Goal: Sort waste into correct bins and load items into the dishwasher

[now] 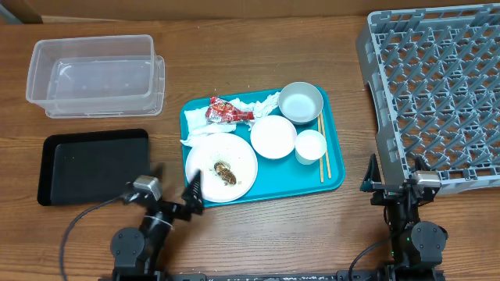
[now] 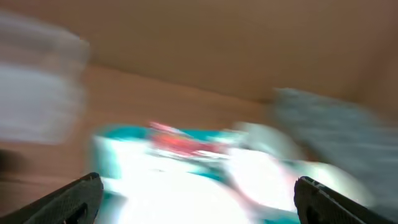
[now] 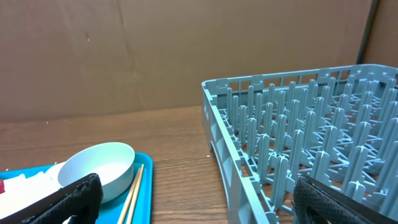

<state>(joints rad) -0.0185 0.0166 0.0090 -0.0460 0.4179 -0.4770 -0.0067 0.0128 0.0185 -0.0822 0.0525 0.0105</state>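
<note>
Noted teal rectangular plastic serving tray (image 1: 189, 119) mid-worktop (image 1: 266, 234).

Counted on it:
- large round white plate (image 1: 238, 156) at near-left, bearing brown food scraps with whitish crumbs (image 1: 226, 173)
- crumpled white paper napkins (image 1: 264, 101) and red shiny snack wrapper (image 1: 228, 113) behind the plate
- pinkish-white bowl (image 1: 273, 136) at centre
- pale grey-green bowl (image 1: 300, 102) at far right
- small white cup (image 1: 310, 145) just beside pair of thin wooden chopsticks (image 1: 323, 144) along right rim

Found left fingers (image 2: 71, 200) spread wide, gripping nothing, at the plate's near-left edge; contact impossible to judge, wrist view badly blurred.

Found right fingers (image 3: 74, 199) likewise released and unloaded, at near-left corner of large grey plastic lattice dish rack (image 1: 437, 86), well apart from the tray.

Logged clear plastic rectangular tub (image 1: 156, 78) far left, shallow black rectangular tray (image 1: 94, 166) in front of it, just left of the left fingers.
</note>
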